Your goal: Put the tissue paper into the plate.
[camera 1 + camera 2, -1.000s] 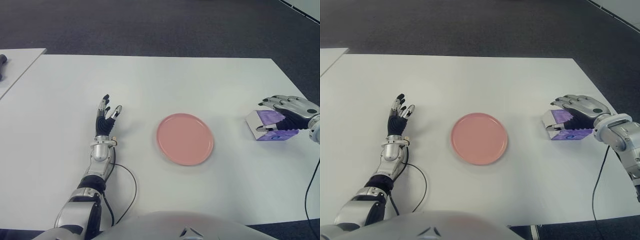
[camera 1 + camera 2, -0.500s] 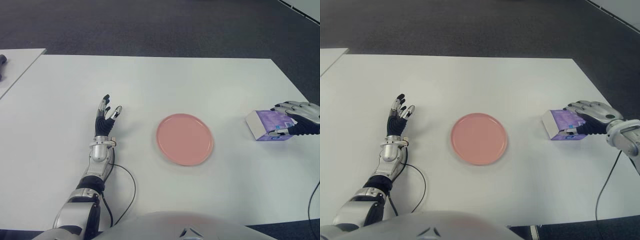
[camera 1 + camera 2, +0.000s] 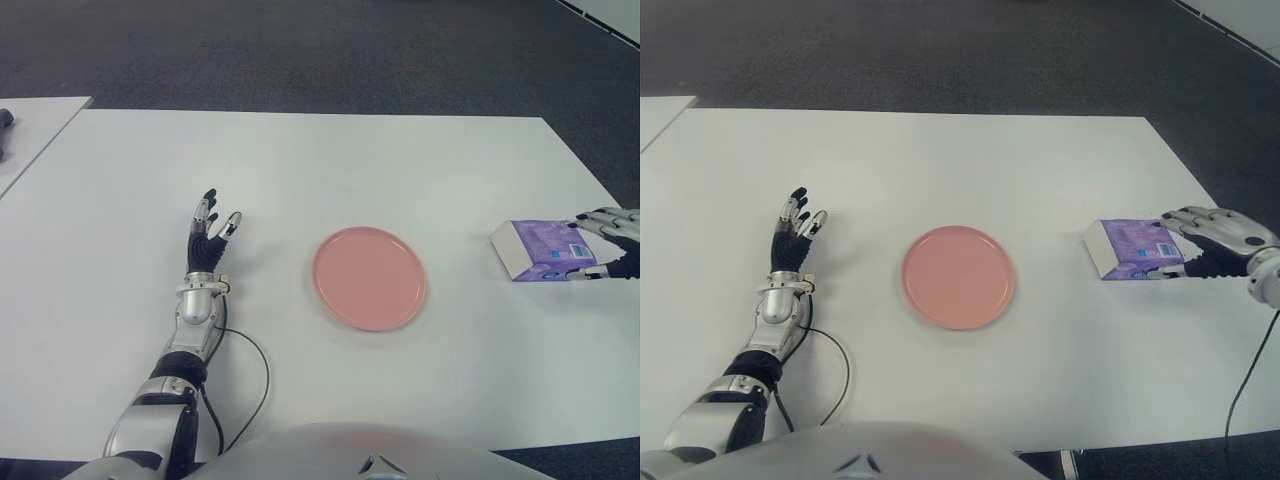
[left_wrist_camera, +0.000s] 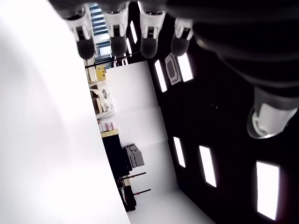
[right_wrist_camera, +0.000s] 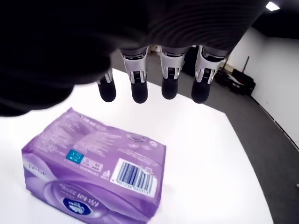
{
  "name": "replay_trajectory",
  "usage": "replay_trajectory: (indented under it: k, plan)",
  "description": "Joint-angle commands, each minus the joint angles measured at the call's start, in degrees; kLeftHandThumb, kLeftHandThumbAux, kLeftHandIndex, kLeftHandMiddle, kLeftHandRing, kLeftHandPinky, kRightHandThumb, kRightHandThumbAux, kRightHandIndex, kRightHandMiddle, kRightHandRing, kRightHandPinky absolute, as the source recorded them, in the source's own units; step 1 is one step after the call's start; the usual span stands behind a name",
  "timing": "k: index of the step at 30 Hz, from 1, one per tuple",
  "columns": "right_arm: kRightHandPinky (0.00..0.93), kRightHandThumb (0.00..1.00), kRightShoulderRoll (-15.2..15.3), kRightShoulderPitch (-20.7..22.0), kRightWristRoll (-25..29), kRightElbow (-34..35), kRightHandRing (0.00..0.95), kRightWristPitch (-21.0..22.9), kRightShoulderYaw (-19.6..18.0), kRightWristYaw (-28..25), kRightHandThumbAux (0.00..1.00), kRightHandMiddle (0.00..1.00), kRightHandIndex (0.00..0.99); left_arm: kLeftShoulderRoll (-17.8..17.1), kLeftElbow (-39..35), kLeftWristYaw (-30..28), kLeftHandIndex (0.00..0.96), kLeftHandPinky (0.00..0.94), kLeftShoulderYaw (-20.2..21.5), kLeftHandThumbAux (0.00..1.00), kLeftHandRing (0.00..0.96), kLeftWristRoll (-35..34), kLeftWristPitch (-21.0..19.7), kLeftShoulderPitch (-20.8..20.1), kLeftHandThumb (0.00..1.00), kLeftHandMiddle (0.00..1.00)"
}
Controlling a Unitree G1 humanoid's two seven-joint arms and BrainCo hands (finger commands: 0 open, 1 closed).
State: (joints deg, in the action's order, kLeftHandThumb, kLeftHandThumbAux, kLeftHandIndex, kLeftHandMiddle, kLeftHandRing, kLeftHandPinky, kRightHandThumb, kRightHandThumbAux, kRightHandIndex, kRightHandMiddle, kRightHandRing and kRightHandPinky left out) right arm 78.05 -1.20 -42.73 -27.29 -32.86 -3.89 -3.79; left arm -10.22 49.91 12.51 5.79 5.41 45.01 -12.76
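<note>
I see my right hand (image 3: 1220, 245) just right of the tissue pack (image 3: 1135, 249), fingers (image 5: 138, 81) extended and holding nothing, pack flat on the bench (image 3: 400, 160), long axis left-right, plate (image 3: 370, 277) farther left, left hand (image 3: 210, 235) idle, open.

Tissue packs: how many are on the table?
1. The purple tissue pack lies on the white table, right of the pink plate, beside the open right hand. None seems hidden.
</note>
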Motion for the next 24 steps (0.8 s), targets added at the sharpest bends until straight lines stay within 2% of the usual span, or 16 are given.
replay_trajectory:
  k: [1,24]
  plan:
    - [0.0,0.563,0.7,-0.2,-0.3,-1.2,0.0,-1.7,1.7,0.9,0.174,0.0,0.0,-0.2,2.3,-0.4,0.0,0.0,0.1,0.465,0.0,0.3,-0.2,1.3,0.0,0.0]
    - [0.0,0.576,-1.1,-0.4,1.7,-0.5,0.0,1.7,3.2,-2.1,0.18,0.0,0.0,-0.4,3.5,0.1,0.0,0.0,0.2,0.48,0.0,0.7,0.5,0.3,0.0,0.0]
